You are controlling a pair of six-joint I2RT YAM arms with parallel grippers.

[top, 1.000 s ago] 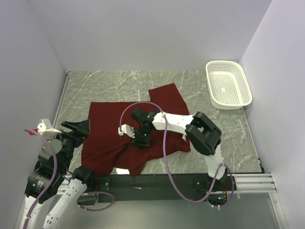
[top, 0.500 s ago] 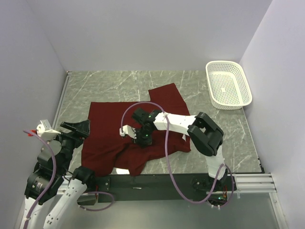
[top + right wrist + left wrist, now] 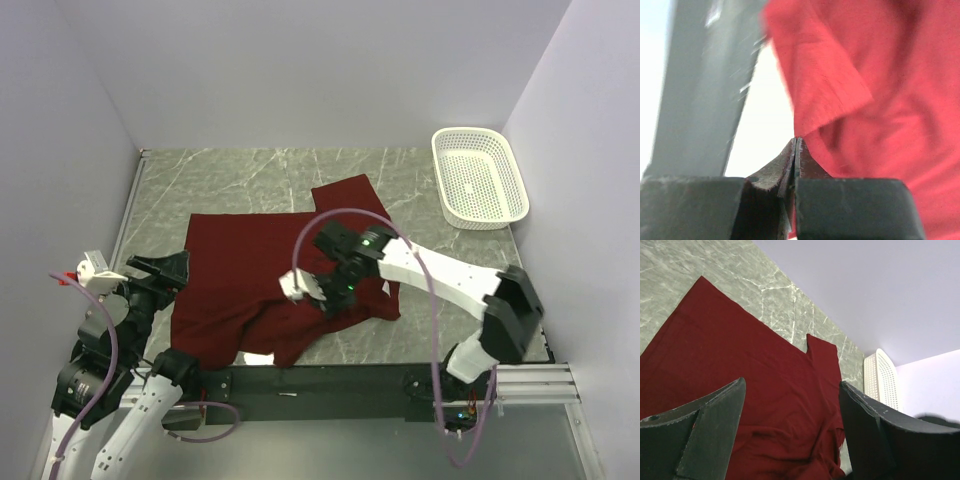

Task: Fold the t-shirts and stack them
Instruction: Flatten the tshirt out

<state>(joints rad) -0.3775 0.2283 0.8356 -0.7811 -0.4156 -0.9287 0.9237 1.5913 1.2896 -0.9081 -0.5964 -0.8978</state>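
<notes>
The dark red t-shirt (image 3: pixel 240 260) lies spread and rumpled on the marble table, one sleeve pointing to the back. My right gripper (image 3: pixel 330 293) is low over its near-right part, shut on a pinch of the t-shirt (image 3: pixel 880 100). In the right wrist view the jaws (image 3: pixel 796 142) are pressed together with red cloth coming out at their tip. My left gripper (image 3: pixel 165 268) hovers at the shirt's left edge, open. Between its fingers (image 3: pixel 792 385) there is only the t-shirt (image 3: pixel 765 380) far below.
A white mesh basket (image 3: pixel 478 178) stands at the back right corner, also visible in the left wrist view (image 3: pixel 882 377). Grey walls close in the table on the left, back and right. A dark rail (image 3: pixel 330 380) runs along the near edge.
The right gripper has closed on the cloth and shifted to the right as its arm drew back. The left arm has stayed where it was.
</notes>
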